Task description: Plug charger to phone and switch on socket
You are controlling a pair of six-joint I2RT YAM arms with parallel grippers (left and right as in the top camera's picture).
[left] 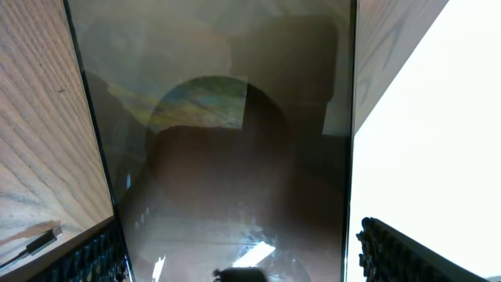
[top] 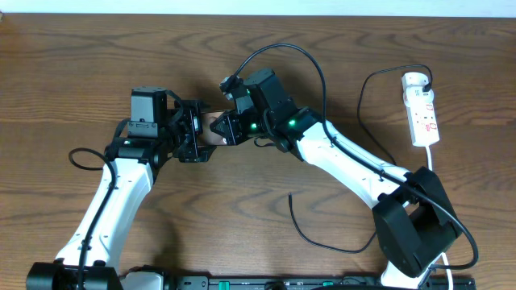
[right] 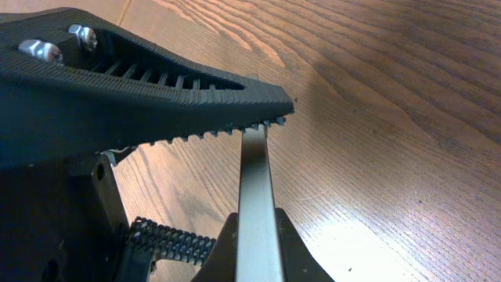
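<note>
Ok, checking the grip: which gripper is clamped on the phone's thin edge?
The right gripper: jaws shut across the phone edge-on. The left gripper has fingers spread wide either side of its face.

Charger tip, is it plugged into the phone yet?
Out: the charger tip lies loose on the table, apart from the phone.

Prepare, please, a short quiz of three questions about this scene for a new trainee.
1. True or false: the left pincer stands open, with the phone between its fingers.
2. Which pincer is shut on the phone's thin edge? A the left pincer; B the right pincer; C neither.
3. Fill in: the tip of the charger lies loose on the ___.
Key: 1 true; 2 B; 3 table.
</note>
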